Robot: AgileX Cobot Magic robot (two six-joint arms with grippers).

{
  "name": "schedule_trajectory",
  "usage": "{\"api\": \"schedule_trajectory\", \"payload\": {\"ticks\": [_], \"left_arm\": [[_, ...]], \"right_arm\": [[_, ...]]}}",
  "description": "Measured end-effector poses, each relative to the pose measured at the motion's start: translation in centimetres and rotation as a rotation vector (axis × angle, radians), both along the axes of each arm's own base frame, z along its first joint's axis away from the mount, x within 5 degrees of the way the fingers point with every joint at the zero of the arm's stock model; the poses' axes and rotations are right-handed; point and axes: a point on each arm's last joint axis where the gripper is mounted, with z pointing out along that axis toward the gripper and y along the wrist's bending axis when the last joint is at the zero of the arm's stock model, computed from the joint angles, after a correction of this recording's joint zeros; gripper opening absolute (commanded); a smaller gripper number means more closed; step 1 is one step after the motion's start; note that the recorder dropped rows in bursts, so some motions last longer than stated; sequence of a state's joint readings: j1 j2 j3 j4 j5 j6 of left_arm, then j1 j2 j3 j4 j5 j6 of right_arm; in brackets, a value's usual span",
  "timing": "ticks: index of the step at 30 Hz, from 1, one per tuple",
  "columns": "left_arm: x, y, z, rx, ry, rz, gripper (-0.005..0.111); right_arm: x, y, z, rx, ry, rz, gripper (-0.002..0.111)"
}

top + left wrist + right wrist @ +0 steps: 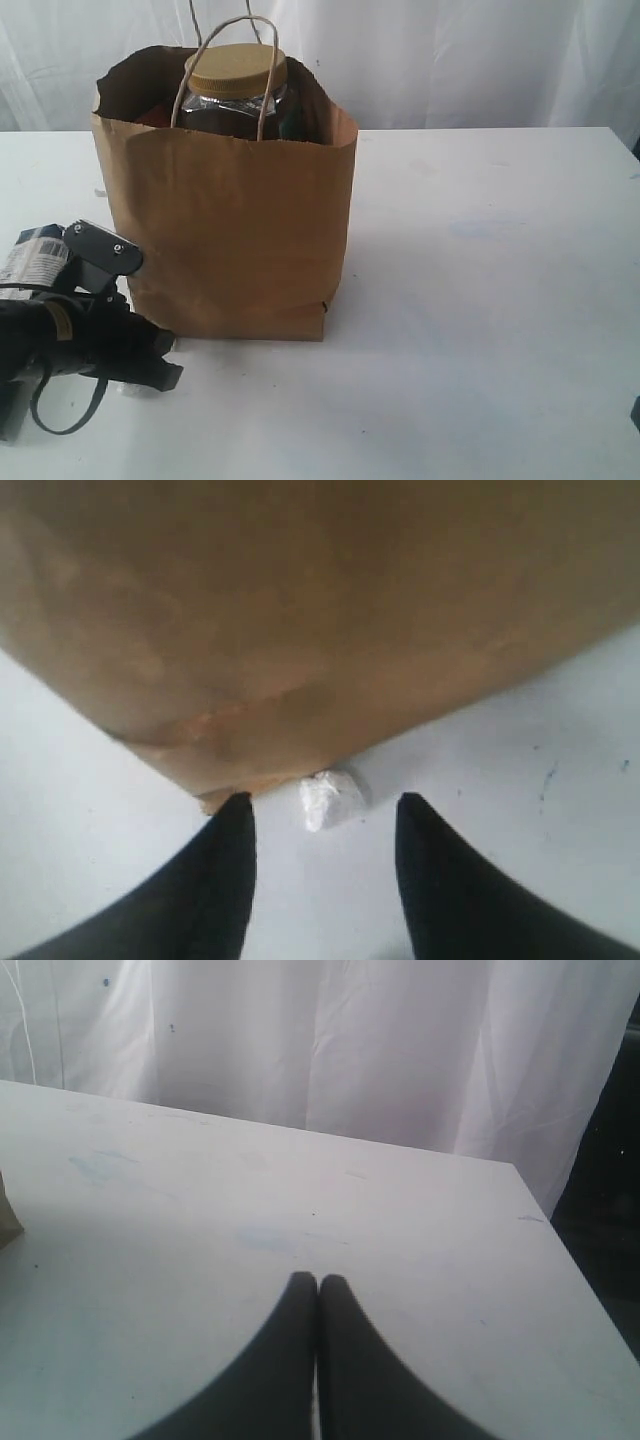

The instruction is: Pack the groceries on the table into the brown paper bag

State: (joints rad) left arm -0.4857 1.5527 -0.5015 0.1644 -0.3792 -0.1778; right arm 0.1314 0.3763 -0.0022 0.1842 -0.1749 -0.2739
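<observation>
Bag (235, 230): upright on table (480, 300), left of middle; base blurred in left wrist view.
Jar (237, 85): in bag, gold lid above rim; other contents hard to make out.
Left gripper (324, 798): jaws apart, empty; lump (332, 802) between tips, against bag's corner.
Right gripper (318, 1278): closed, empty, above table.

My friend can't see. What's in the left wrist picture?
A small white lump lies on the white tabletop beside the bottom corner of the big brown paper bag. The left pincer stands open, a dark finger on each side.
</observation>
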Motion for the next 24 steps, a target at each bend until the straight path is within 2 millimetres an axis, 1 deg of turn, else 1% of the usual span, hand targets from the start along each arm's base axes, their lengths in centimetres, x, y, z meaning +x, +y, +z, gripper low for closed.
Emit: {"api": "schedule_trajectory", "payload": {"ticks": [9, 12, 13, 15, 18, 19, 24], "left_arm": [[0.8, -0.5, -2.0, -0.039, 0.010, 0.025, 0.051], [1.5, -0.9, -2.4, -0.036, 0.019, 0.027, 0.050], [1.8, -1.1, -2.5, -0.040, 0.018, 0.030, 0.046], [2.5, -1.4, -2.5, -0.051, 0.023, 0.044, 0.033], [3.0, -1.7, -2.3, -0.064, 0.046, 0.073, 0.003], [3.1, -1.7, -2.3, -0.060, 0.056, 0.077, 0.000], [3.0, -1.6, -2.2, -0.028, 0.108, 0.088, 0.000]], "right_arm": [[0.0, 0.0, 0.0, 0.000, 0.000, 0.000, 0.000], [0.0, 0.0, 0.0, 0.000, 0.000, 0.000, 0.000], [0.0, 0.0, 0.0, 0.000, 0.000, 0.000, 0.000], [0.0, 0.0, 0.0, 0.000, 0.000, 0.000, 0.000], [0.0, 0.0, 0.0, 0.000, 0.000, 0.000, 0.000], [0.0, 0.0, 0.0, 0.000, 0.000, 0.000, 0.000], [0.0, 0.0, 0.0, 0.000, 0.000, 0.000, 0.000]]}}
